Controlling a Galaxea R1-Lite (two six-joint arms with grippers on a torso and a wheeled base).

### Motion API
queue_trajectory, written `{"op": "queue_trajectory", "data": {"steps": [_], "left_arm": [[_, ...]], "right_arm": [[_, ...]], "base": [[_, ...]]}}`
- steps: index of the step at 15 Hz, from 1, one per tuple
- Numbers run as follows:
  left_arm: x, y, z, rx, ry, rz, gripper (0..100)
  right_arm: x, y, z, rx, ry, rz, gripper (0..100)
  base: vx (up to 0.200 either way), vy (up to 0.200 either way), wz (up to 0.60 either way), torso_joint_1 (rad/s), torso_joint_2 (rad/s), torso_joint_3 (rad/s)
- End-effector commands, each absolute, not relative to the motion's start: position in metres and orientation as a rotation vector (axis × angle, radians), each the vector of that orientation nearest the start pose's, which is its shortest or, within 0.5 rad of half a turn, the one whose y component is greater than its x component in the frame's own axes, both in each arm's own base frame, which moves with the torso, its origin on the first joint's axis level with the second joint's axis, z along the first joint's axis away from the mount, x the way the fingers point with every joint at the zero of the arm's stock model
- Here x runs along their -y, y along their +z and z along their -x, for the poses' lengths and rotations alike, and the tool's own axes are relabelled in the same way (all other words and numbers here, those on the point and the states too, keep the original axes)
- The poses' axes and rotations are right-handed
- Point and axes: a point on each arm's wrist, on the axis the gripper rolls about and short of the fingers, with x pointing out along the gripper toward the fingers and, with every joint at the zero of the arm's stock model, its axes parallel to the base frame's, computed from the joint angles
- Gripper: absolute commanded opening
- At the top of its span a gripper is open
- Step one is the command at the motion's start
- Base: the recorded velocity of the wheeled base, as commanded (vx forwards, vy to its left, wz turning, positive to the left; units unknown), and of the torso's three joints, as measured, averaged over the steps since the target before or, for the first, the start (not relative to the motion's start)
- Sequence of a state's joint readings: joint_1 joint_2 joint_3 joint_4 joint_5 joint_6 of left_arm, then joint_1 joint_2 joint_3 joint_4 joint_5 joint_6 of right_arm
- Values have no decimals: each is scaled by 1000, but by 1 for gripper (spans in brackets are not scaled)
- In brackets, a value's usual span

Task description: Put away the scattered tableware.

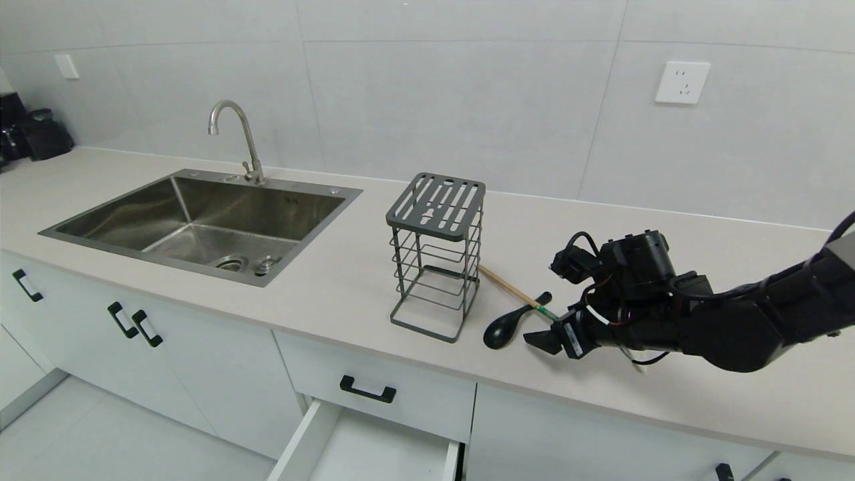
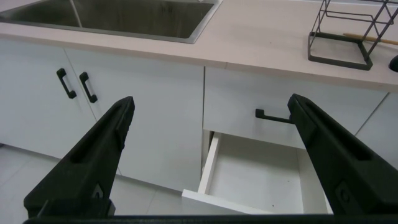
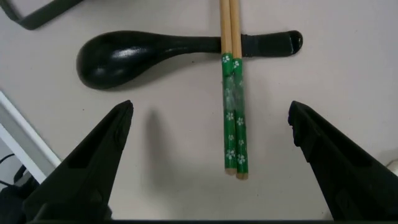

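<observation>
Nearest, below the surface's (image 1: 334, 300) front edge, a white drawer (image 2: 261, 180) stands pulled open. The left claw (image 2: 211, 102) hangs before the cabinet fronts with its two black fingers (image 2: 93, 162) spread wide and nothing between them; the drawer lies just beyond it.

On the surface, toward 3 o'clock in the head view, the right claw (image 1: 544, 332) is low over the top, spread open and holding nothing. A pair of wooden chopsticks (image 3: 235, 124) lies flat with its green flowered ends in the gap between the fingers (image 3: 93, 168), touching neither. From the claw the chopsticks (image 1: 514, 292) run toward 10 o'clock, up to the foot of a dark wire rack (image 1: 437, 260). They cross over the handle of a black spoon (image 3: 155, 53), which rests on the surface at about 9 o'clock from the claw, just beside it, bowl toward the front edge.

Farther off, at 9 o'clock from the rack, a steel sink (image 1: 260, 207) is set into the surface, with a faucet (image 1: 234, 127) behind it. A white outlet (image 1: 682, 82) sits on the tiled wall.
</observation>
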State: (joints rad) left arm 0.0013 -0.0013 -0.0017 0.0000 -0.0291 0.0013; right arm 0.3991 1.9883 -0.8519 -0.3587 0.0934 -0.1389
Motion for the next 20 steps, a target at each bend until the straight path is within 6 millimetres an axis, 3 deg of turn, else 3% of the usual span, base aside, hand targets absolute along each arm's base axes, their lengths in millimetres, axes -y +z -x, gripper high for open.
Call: {"op": "queue_trajectory", "data": {"steps": [1,9,10,13,17,20], "left_arm": [[1,76,23,2,-28,-2,100],[1,76,23,2,-28,-2,100],[1,76,23,2,-28,-2,100],[1,76,23,2,-28,-2,100],[1,76,23,2,-28,-2,100],[1,76,23,2,-28,-2,100]], "right_arm": [[-133,71,-312,-753,520,250,100],[-145,58,-323,-770,502,267,100],[-145,58,-324,-770,497,269,0],[-137,66,-324,-752,434,276,0],[-120,92,-321,-688,395,257,0],[-112,109,-309,-648,382,248,0]], "base": [[0,0,0,0,0,0],[0,0,0,0,0,0],[0,0,0,0,0,0],[0,0,0,0,0,0],[0,0,0,0,0,0],[0,0,0,0,0,0]]}}
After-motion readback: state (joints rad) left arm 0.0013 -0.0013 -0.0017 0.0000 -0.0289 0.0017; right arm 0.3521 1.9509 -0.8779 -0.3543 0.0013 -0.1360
